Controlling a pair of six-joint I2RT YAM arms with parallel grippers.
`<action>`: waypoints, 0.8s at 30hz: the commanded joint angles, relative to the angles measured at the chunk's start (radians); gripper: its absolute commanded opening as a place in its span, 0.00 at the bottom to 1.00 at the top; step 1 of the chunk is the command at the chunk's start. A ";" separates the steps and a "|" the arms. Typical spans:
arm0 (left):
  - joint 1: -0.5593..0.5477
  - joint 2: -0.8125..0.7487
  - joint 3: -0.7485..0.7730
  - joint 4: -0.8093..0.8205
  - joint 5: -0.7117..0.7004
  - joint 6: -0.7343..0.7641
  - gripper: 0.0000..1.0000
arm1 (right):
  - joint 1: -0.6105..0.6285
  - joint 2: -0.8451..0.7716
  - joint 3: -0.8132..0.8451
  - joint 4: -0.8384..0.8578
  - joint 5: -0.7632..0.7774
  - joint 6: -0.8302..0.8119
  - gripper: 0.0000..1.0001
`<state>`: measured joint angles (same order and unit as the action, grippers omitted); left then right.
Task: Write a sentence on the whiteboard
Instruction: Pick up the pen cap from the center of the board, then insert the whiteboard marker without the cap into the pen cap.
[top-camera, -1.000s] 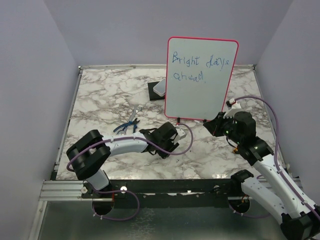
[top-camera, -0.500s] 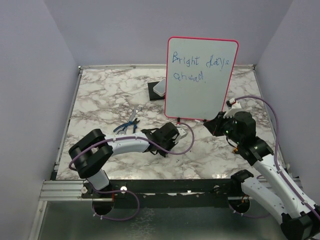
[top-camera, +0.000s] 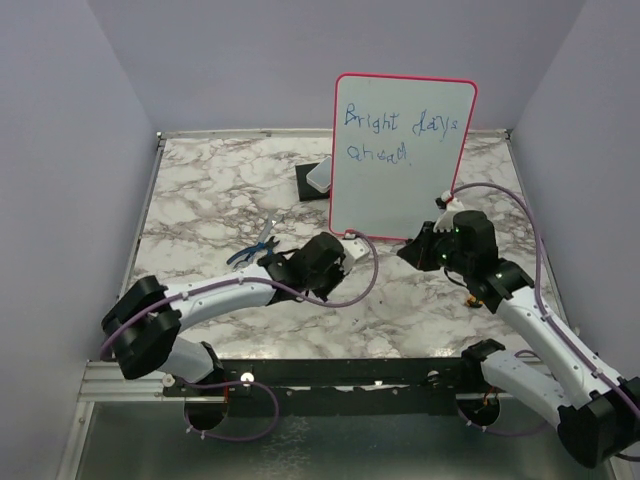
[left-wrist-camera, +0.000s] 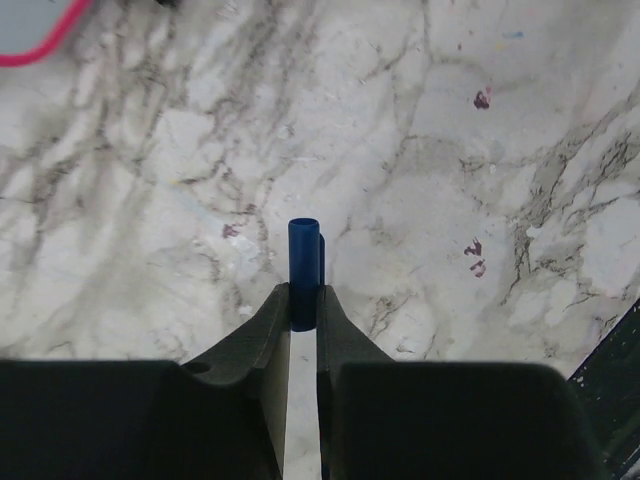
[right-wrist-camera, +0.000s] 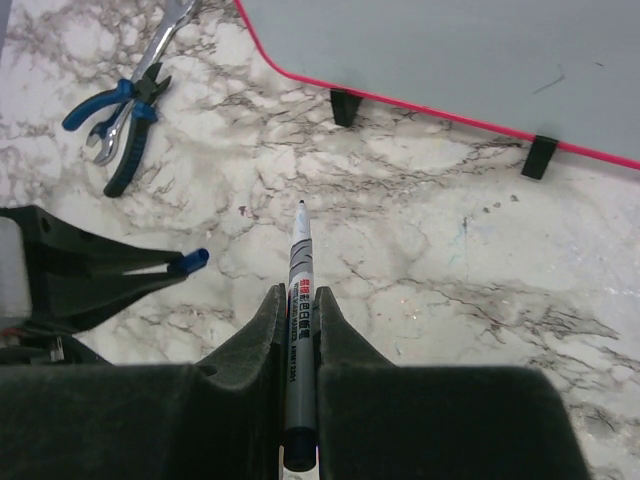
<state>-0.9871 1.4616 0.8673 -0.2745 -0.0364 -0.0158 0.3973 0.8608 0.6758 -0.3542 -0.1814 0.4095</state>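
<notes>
Your left end effector is pinching the blue cap, your right end effector the marker; misaligning them is risking a dropped cap.

The left arm stretches low from its seven o'clock base toward two o'clock, the left gripper pinched on a blue cap. The right arm leans toward eleven o'clock, the right gripper clamped on a marker.
</notes>
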 joint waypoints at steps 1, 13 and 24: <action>0.079 -0.125 -0.025 0.025 0.110 0.083 0.00 | 0.000 0.040 0.109 -0.061 -0.170 -0.042 0.01; 0.034 -0.399 -0.126 -0.007 0.292 0.079 0.00 | -0.005 0.126 0.218 -0.221 -0.509 -0.089 0.01; 0.003 -0.405 -0.114 -0.001 0.387 0.089 0.00 | -0.005 0.090 0.200 -0.286 -0.680 -0.089 0.01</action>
<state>-0.9691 1.0576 0.7475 -0.2787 0.2832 0.0578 0.3973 0.9775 0.8703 -0.5831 -0.7841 0.3351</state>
